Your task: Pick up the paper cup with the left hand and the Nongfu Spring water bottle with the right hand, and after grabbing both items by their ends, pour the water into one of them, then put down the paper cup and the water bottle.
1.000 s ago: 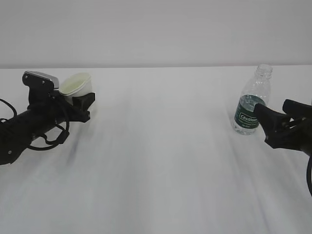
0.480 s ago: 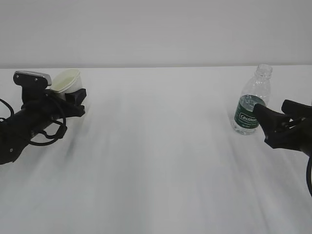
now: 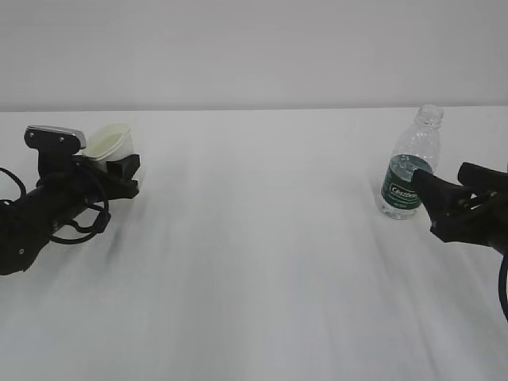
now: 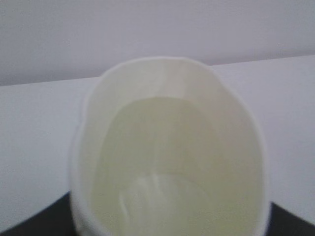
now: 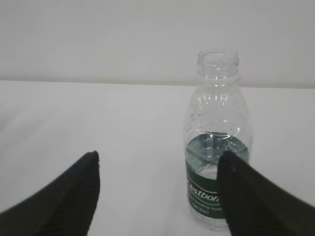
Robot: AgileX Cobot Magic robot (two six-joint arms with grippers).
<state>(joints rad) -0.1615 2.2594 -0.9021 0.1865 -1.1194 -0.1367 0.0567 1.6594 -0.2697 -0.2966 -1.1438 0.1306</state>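
The paper cup (image 3: pixel 105 141) is held tilted at the far left, its open mouth facing up and to the left, with my left gripper (image 3: pixel 119 163) shut on its lower part. In the left wrist view the cup's cream inside (image 4: pixel 167 147) fills the frame, and only black corners of the fingers (image 4: pixel 34 223) show. The water bottle (image 3: pixel 409 163) stands upright and capless at the right, with water (image 5: pixel 216 142) about halfway up. My right gripper (image 3: pixel 440 176) is open beside it. From the right wrist the bottle (image 5: pixel 216 98) stands behind the right finger, not inside the gap (image 5: pixel 158 156).
The white tabletop (image 3: pixel 262 262) stretches between the two arms. A pale wall (image 3: pixel 254 48) rises behind the table's far edge. The left arm's looped cables (image 3: pixel 79 226) hang near the table surface.
My left arm has carried the paper cup to the left, and the cup leans over more. The right gripper and the bottle have not moved.
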